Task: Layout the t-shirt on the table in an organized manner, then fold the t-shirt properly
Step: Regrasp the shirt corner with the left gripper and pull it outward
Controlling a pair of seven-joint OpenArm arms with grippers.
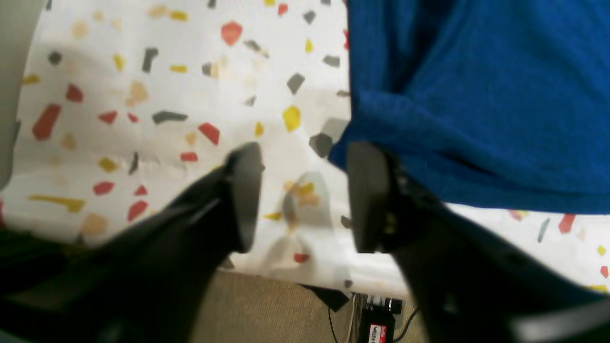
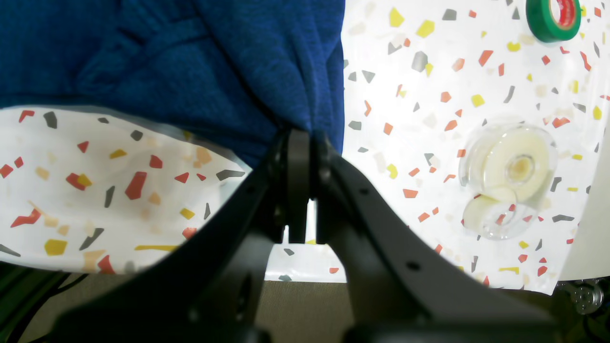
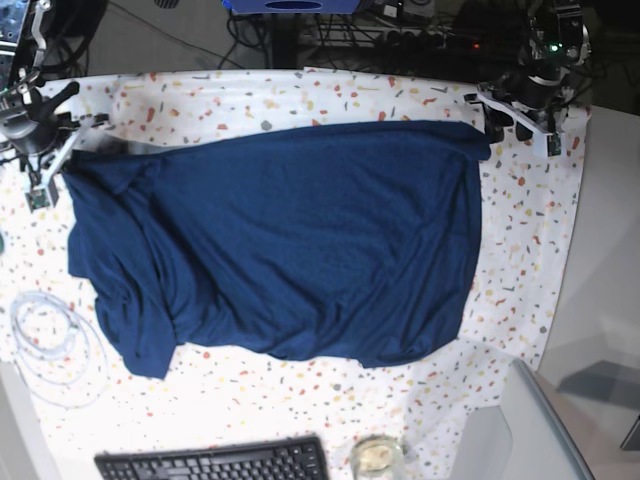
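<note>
The dark navy t-shirt (image 3: pixel 290 240) lies spread wide over the speckled table (image 3: pixel 520 260), wrinkled along its lower edge and at its left sleeve. In the base view my right gripper (image 3: pixel 48 165) sits at the shirt's upper left corner. The right wrist view shows that gripper (image 2: pixel 307 138) shut on a gathered pinch of the t-shirt (image 2: pixel 200 62). My left gripper (image 3: pixel 518 118) is at the upper right corner. In the left wrist view it (image 1: pixel 305 190) stands open just above the cloth with nothing between its fingers. The t-shirt's corner (image 1: pixel 476 105) lies beside its right finger (image 1: pixel 367 195).
A green tape roll (image 2: pixel 553 19) and a clear tape dispenser (image 2: pixel 507 176) lie near my right gripper. A coiled white cable (image 3: pixel 50 345), a keyboard (image 3: pixel 210 462) and a glass (image 3: pixel 375 455) sit along the near side. The table edge (image 1: pixel 310 276) runs just under my left gripper.
</note>
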